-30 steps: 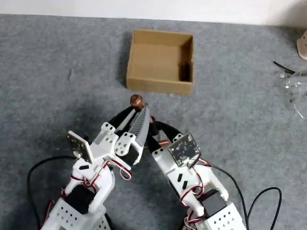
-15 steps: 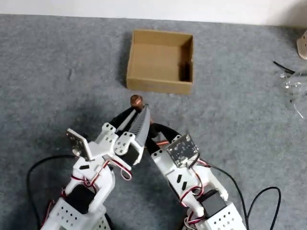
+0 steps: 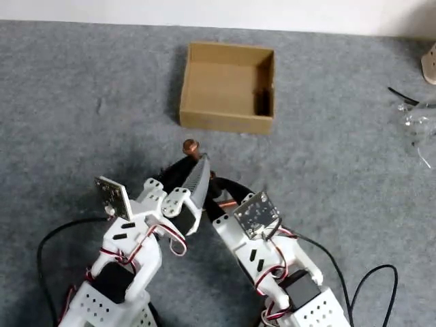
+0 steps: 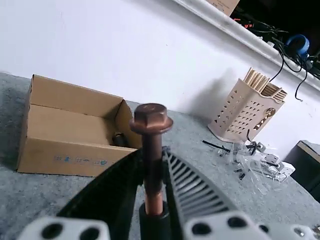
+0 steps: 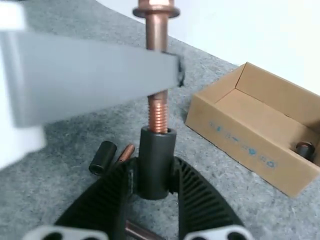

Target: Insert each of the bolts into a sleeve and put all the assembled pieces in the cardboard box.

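Observation:
A copper bolt (image 4: 151,150) stands upright with my left gripper (image 4: 151,156) shut on its shaft. Its threaded tip sits in the top of a black sleeve (image 5: 154,162), and my right gripper (image 5: 154,172) is shut on that sleeve from below. In the high view the bolt head (image 3: 191,146) shows just in front of the cardboard box (image 3: 228,85), above the left gripper (image 3: 197,170). The box (image 5: 250,132) holds one dark assembled piece (image 5: 304,148) in a corner. A loose black sleeve (image 5: 102,156) and a loose copper bolt (image 5: 125,152) lie on the grey carpet beside the grippers.
A beige slotted holder (image 4: 247,107) with sticks stands by the wall. Clear plastic bits and black cables (image 3: 415,119) lie at the table's far right. Another copper bolt (image 5: 140,232) lies under the right gripper. Open carpet surrounds the box.
Both arms have shifted a little to the left. The bolt head has come slightly nearer the arms, still held over the sleeve.

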Controlling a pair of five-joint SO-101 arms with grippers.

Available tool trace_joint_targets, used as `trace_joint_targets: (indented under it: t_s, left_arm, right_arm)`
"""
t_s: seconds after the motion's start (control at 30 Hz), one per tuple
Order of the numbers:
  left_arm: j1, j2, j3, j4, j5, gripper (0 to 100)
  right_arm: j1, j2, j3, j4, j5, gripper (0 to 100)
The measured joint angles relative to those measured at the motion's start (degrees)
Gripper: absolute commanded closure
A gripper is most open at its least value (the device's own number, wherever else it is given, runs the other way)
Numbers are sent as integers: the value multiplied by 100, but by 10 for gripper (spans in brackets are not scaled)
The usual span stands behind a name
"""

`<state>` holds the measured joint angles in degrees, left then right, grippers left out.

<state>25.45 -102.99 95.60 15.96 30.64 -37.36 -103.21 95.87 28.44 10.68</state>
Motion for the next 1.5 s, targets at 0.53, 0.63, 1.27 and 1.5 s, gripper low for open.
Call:
trace_joint_targets:
  t_s: [0.53,0.63,1.27,1.5]
  left_arm:
    - [202,0,-149,897,0,994]
    - [211,0,-237,1073,0,994]
    - [-97,0,-281,1125,-18,773]
    - [-703,0,-343,1125,571,773]
  right_arm:
    - [-35,0,0,0,316,994]
    - [-35,0,0,0,343,994]
    - [-26,-9,0,0,352,994]
    - [-26,0,0,0,352,994]
